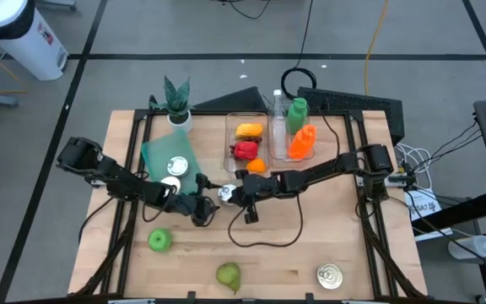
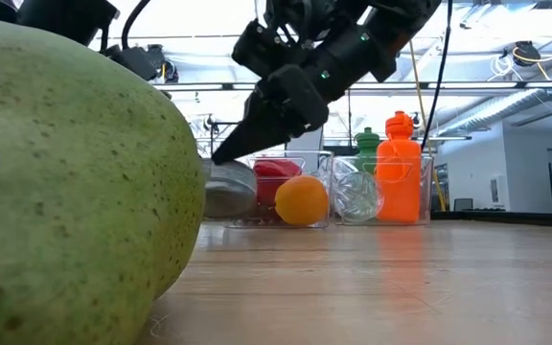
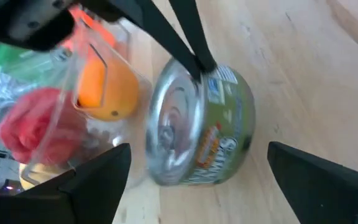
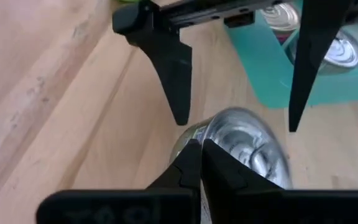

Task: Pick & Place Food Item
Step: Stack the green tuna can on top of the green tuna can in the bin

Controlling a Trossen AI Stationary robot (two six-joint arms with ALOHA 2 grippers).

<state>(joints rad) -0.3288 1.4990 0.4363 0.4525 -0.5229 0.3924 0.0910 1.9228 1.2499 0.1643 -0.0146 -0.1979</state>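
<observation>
A tin can with a green label and silver lid (image 3: 197, 130) hangs above the wood table just in front of the clear bin, and also shows in the high view (image 1: 224, 194). My right gripper (image 4: 199, 148) reaches in from the right and is shut on it. My left gripper (image 3: 199, 148) comes level from the left and is open. Its two fingers (image 4: 176, 87) stand apart on either side of the can, short of touching it. The clear bin (image 1: 247, 127) holds red, yellow and orange food pieces. My right gripper pinches the can's top rim (image 3: 205, 70) between its two fingertips, on the side of the lid away from the bin. The fingers slant down at it from the table's right. The can hangs tilted under them; its base is off the table.
A teal board (image 1: 169, 156) with two more cans lies behind my left gripper, beside a potted plant (image 1: 176, 101). A green apple (image 1: 159, 241), a pear (image 1: 229, 274) and another can (image 1: 330, 276) lie near the front edge. Bottles (image 1: 300, 139) stand right of the bin.
</observation>
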